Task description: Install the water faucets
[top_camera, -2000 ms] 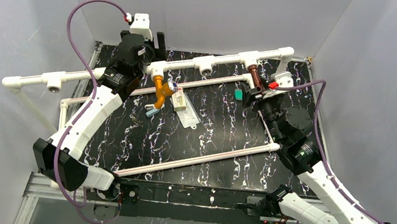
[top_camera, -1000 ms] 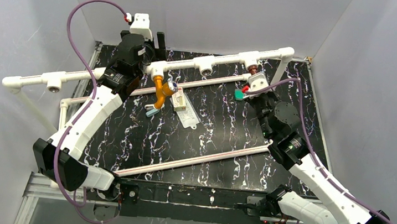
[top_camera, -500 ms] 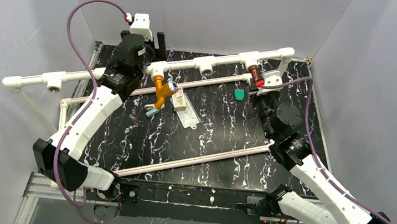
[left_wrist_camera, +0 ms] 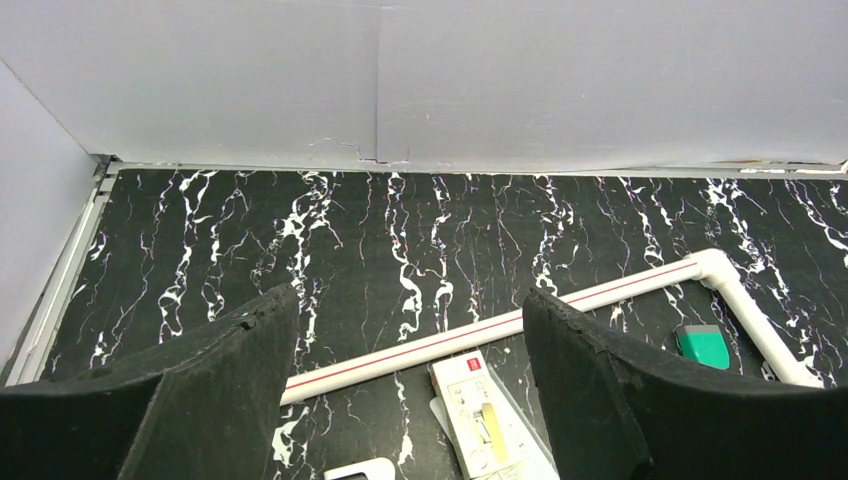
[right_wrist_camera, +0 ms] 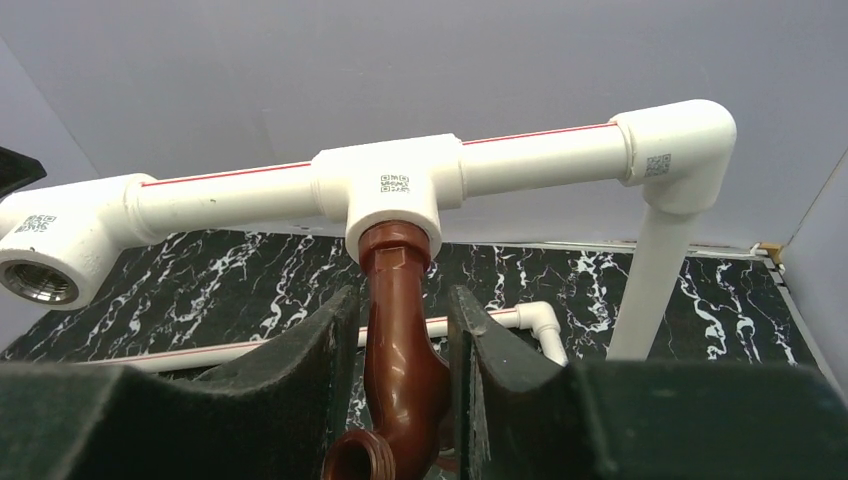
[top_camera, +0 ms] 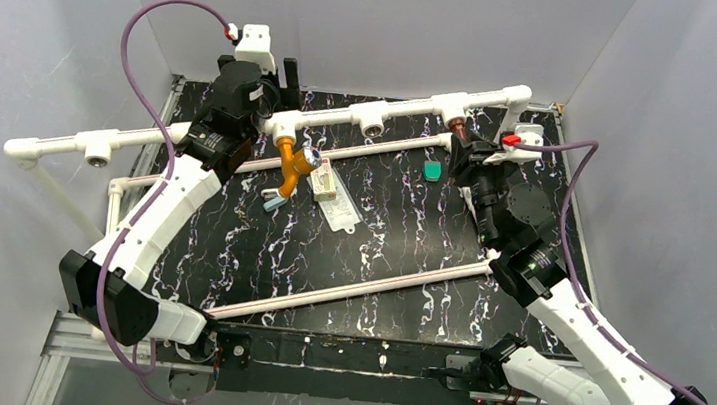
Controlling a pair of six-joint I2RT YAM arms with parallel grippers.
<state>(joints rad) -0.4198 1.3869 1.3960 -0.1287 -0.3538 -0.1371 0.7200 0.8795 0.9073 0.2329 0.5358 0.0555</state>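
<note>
The right gripper (right_wrist_camera: pixel 401 298) pinches the dark reddish-brown faucet (right_wrist_camera: pixel 398 350) by its neck, fingers drawn in narrow against it; the faucet's top sits in the white tee socket (right_wrist_camera: pixel 395 188) of the raised pipe; the left gripper (left_wrist_camera: pixel 410 300) gapes wide, holding nothing; the orange-yellow faucet (top_camera: pixel 289 167) hangs from another tee (top_camera: pixel 285 126) further left along that pipe.

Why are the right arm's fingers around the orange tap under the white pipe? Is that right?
No, the colour is wrong. The right wrist view shows the right fingers around the reddish-brown tap under the white pipe.
</note>
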